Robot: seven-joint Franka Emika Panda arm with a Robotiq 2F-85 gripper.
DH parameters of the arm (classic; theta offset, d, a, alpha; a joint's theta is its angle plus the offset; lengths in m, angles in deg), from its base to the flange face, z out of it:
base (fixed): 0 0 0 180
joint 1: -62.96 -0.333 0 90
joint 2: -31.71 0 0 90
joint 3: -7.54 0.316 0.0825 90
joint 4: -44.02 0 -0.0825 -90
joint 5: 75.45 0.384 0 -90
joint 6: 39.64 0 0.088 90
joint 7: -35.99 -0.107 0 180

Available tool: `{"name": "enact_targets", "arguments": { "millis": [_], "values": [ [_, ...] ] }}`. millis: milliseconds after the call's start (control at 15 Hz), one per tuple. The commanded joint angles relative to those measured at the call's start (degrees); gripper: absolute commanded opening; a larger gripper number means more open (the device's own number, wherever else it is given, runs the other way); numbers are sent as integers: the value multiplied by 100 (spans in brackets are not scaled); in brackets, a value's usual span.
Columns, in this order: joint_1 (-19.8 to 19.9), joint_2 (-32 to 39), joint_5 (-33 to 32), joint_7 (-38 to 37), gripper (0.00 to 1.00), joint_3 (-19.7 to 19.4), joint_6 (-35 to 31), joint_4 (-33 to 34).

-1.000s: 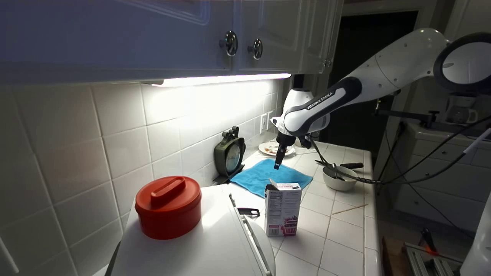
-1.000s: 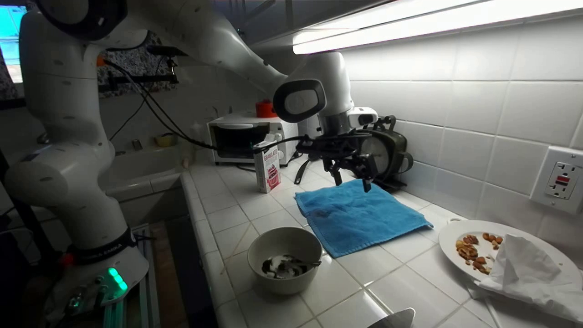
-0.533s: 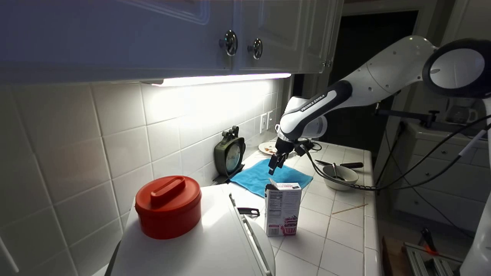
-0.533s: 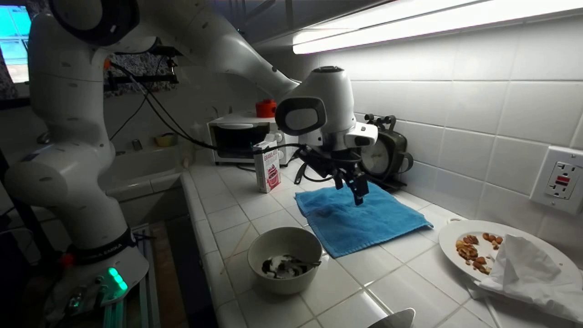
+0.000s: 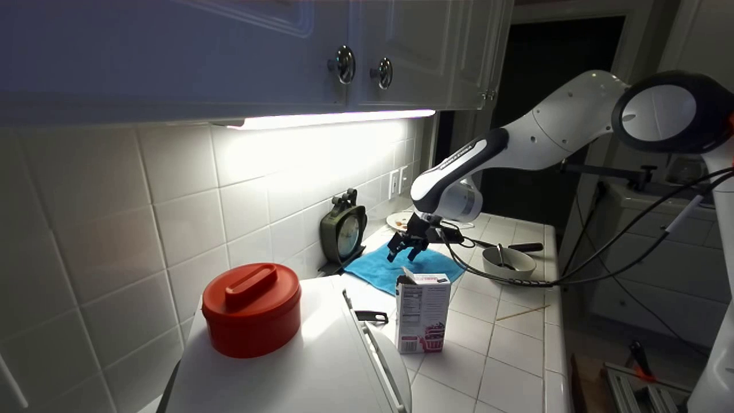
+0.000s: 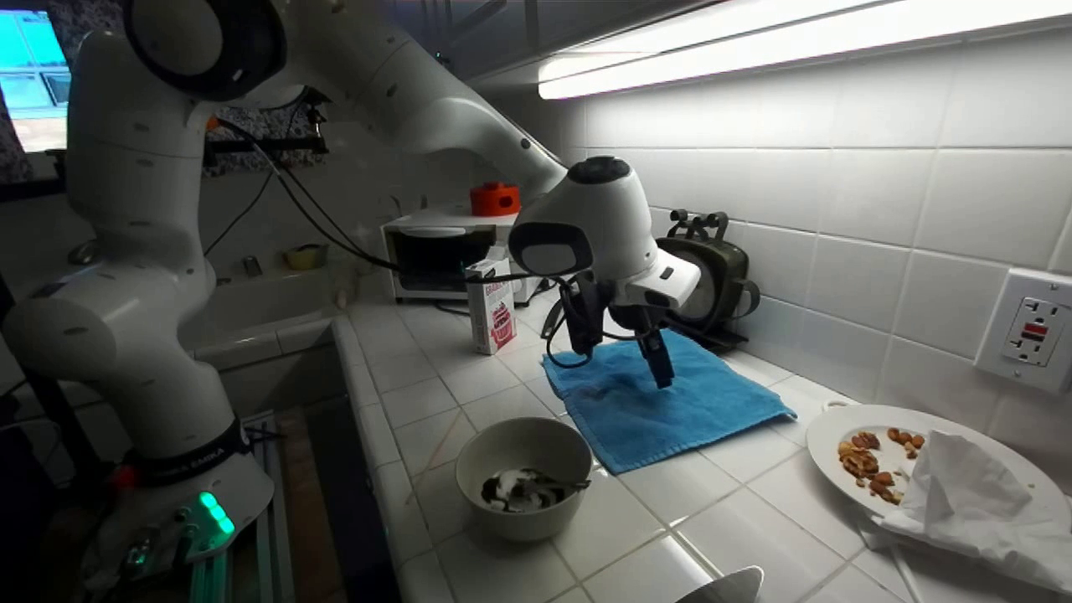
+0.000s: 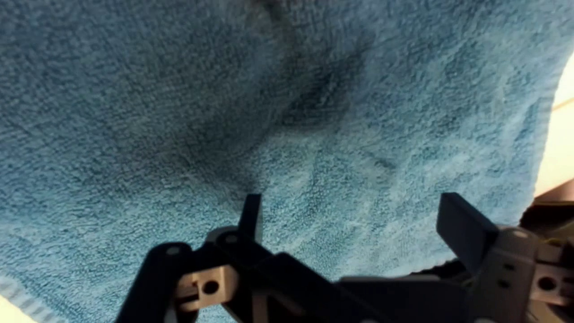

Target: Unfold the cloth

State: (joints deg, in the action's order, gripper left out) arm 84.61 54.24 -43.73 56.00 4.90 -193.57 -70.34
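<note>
The gripper (image 7: 350, 204) stands open, its two fingers (image 7: 462, 229) well apart in the lower part of the wrist view, the blue cloth (image 6: 662, 427) showing through the gap and filling most of that frame. In both exterior views the fingers point down over the cloth; whether their tips touch it cannot be told.

In an exterior view the wrist (image 6: 603, 218) sits right of centre and bends so that the gripper hangs below it, leaning toward the lower right. From there the forearm (image 6: 427, 109) climbs to the elbow (image 6: 180, 38), cut by the top edge at upper left. The lower arm (image 6: 138, 193) drops along the left side to the base (image 6: 193, 511), lower left.

In an exterior view cables (image 5: 539, 283) sag from the right edge toward the gripper, while the forearm slants from upper right down to the middle.

The cloth lies spread and creased near mid-frame on the white tiled counter (image 5: 519, 350). In that same view a white carton (image 5: 424, 315) stands just in front of it, and a red pot (image 5: 252, 310) sits at lower left. A bowl (image 6: 519, 526) stands at lower centre in an exterior view, a plate (image 6: 837, 427) at lower right.
</note>
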Motion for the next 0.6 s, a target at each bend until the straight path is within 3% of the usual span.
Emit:
{"name": "enact_targets", "arguments": {
  "millis": [0, 200, 533],
  "values": [
    [374, 173, 1189, 354, 100, 611, -800, 137],
    [491, 242, 1532, 867, 100, 872, -1138, 149],
    [529, 164, 1152, 1404, 100, 897, -838, 13]
  ]
}}
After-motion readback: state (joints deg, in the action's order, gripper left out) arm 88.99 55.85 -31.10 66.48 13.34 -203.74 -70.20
